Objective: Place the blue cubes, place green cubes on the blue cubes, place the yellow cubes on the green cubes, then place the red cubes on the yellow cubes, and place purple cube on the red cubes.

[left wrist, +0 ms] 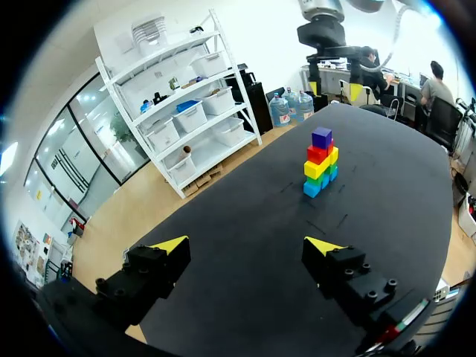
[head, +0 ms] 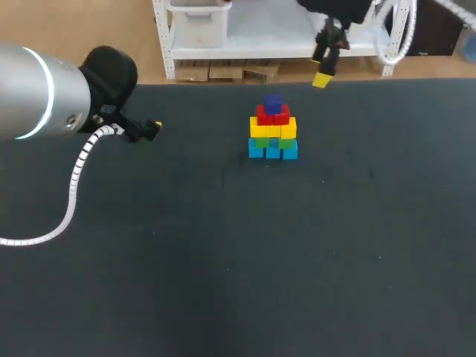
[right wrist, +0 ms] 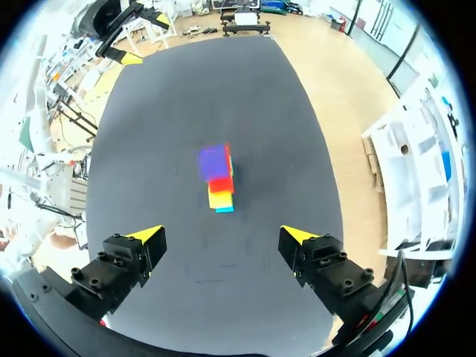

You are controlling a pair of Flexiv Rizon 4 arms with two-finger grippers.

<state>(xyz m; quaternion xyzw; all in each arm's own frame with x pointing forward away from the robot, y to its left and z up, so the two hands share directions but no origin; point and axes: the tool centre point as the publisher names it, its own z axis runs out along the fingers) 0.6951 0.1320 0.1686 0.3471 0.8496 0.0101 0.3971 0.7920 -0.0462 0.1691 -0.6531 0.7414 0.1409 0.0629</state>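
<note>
Stack: the tower [head: 272, 128] stood toward the far middle of the dark table [head: 223, 260], nothing touching it.
- Layers from the bottom: blue cubes [head: 272, 151], green cubes [head: 285, 142] showing only as a thin band, yellow cubes [head: 273, 129], red cubes [head: 273, 115], and one purple cube [head: 273, 102] on top.
- The tiers narrowed from the yellow row up. My reading is that each wider row was there to give the next a flat seat, which would explain why the single purple cube sat centred over the reds.
- With every colour in its named order, the build looked finished to me.

Left arm: it came in from the left side, well apart from the tower.
- The left gripper [left wrist: 247, 249] hung low over bare table and pointed toward the stack.
- Its fingers were spread wide with nothing between them.

Right arm: it was raised beyond the table's far edge, above and behind the tower.
- The right gripper [right wrist: 222, 236] looked down on the purple top from a height.
- Its fingers were also parted and empty.

Judgement: both arms sat clear of the cubes, probably so that no finger or cable could brush the narrow top. The upper tiers looked the easiest part to topple.
</note>
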